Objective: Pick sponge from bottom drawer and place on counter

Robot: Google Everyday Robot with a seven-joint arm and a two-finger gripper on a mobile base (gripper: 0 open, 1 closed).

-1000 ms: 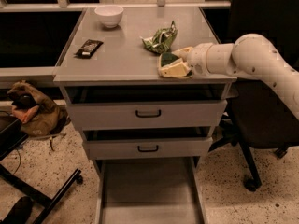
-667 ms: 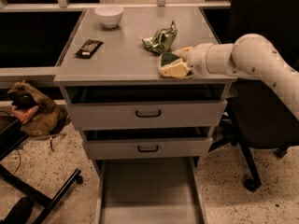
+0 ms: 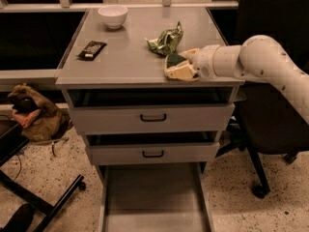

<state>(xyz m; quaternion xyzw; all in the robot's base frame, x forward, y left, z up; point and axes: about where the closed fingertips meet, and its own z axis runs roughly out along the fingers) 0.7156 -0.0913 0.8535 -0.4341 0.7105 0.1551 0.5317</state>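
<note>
- Light grey, flat worktop of the metal drawer cabinet already carries the task's thing. The small rectangular sponge, dark green on top and yellowish beneath, sits near its front edge, towards the right of the view, and looks slightly tilted.
- Touching the sponge is the cream-coloured hand, at the end of the white jointed arm that reaches in from the right of the view. Whether the hand is clamped on the sponge or has let go, I cannot tell.
- The coming move turns on one relation. The sponge lies between the hand's fingers, with its long axis roughly in line with the forearm. Drawing straight back along the arm should clear it, judging from this.
- Because the sponge is close to the front edge, a nudge could tip it off.
- Just behind the sponge lies the crumpled green foil snack bag, very near or touching. The black wrapped bar and the small white bowl are well apart, further left and back.
- Below, the shallow grey bottom drawer is pulled out, and nothing shows on its floor. The placing appears nearly done.
</note>
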